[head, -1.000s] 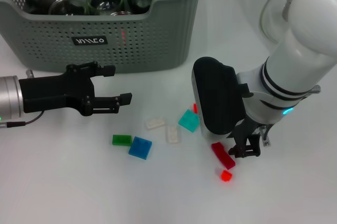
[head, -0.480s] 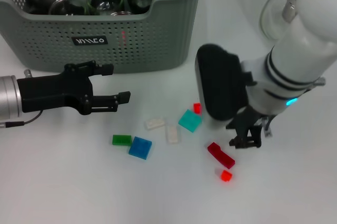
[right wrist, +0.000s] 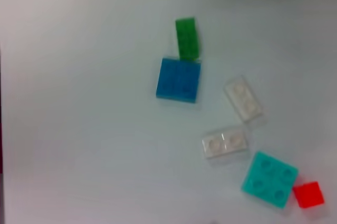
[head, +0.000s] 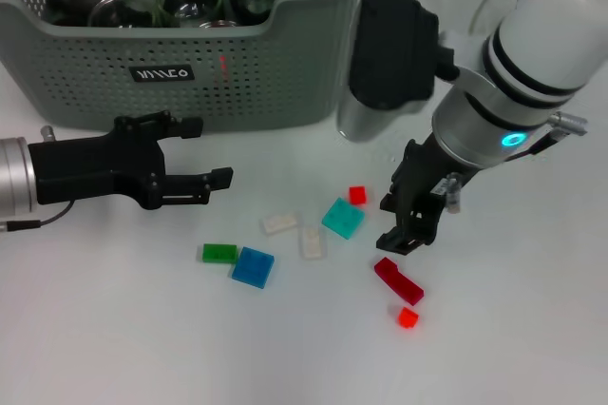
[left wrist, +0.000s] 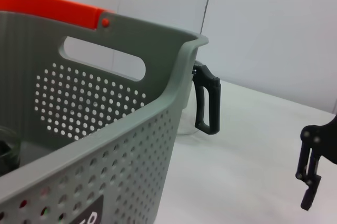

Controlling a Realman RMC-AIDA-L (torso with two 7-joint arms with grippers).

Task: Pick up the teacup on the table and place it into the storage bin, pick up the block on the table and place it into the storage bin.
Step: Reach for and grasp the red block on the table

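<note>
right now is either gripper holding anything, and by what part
Nothing is held. The left gripper is open beside the storage bin; the right gripper hangs above the blocks, state unclear.

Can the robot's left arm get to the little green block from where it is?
Probably yes. The left gripper hovers open over bare table, and the green block lies just in front of it beside the blue block, with nothing in between.

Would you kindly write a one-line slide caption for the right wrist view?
Loose blocks on the white table: green block touching blue block, two white blocks, teal block, small red block.
</note>
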